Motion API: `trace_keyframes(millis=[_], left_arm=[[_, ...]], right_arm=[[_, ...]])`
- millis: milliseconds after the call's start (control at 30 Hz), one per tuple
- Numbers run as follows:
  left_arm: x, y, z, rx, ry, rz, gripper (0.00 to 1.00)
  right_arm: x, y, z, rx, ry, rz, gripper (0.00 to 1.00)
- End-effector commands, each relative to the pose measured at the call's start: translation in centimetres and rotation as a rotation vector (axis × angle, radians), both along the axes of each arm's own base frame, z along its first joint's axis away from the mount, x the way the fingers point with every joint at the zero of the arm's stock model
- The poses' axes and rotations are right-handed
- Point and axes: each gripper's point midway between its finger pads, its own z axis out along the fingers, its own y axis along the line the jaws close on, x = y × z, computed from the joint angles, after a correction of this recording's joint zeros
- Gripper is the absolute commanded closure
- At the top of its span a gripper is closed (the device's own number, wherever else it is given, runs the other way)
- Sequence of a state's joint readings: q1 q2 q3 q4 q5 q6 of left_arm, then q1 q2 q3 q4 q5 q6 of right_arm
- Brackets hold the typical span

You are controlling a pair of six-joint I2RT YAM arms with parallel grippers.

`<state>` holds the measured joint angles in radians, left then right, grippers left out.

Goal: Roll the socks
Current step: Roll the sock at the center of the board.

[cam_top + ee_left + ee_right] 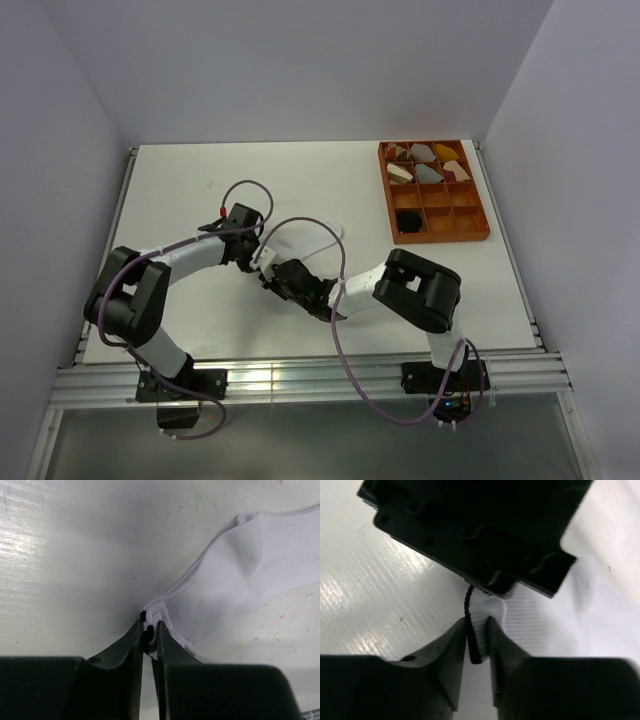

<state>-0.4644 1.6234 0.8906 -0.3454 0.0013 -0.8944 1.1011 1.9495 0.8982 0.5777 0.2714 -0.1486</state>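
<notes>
Near the middle of the table (75, 555), the left gripper (149, 632) and the right gripper (479, 635), almost touching, are each pinching the white sock (240, 575) by its ribbed cuff.

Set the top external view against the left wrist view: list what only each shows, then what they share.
Only top external: the orange tray at the far right, with rolled bundles in its compartments, and the right gripper meeting the left one mid-table. Only left wrist: the white sock's ribbed cuff, pinched in the shut left gripper, with the body spreading toward the upper right. Both: the left gripper, the white sock and the white table.
</notes>
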Motion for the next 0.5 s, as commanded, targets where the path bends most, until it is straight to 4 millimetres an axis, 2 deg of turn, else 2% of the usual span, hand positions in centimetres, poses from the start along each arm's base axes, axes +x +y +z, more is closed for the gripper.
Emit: trace_keyframes(millis=[0, 133, 300, 400, 433, 467], left_arm=[[-2.6, 0.2, -1.3, 0.035, 0.117, -0.065, 1.0], [-2.5, 0.0, -1.1, 0.032, 0.121, -0.084, 1.0], [-1.9, -0.1, -0.5, 0.04, 0.114, -0.085, 1.0], [-1.4, -0.2, 0.1, 0.039, 0.098, -0.077, 1.0], [-1.2, -0.2, 0.3, 0.042, 0.093, -0.071, 1.0], [-0.8, -0.1, 0.7, 0.046, 0.076, -0.061, 0.99]], right_arm=[[0.3, -0.8, -2.4, -0.017, 0.108, -0.024, 0.75], [0.6, -1.1, -2.8, -0.01, 0.158, -0.015, 0.87], [-0.1, -1.1, -3.3, -0.015, 0.236, 0.025, 1.0], [-0.7, -0.7, -2.8, 0.016, 0.314, 0.064, 1.0], [-1.2, 0.0, -2.4, 0.047, 0.369, 0.084, 1.0], [-1.0, -0.7, -2.9, 0.04, 0.419, 0.069, 1.0]])
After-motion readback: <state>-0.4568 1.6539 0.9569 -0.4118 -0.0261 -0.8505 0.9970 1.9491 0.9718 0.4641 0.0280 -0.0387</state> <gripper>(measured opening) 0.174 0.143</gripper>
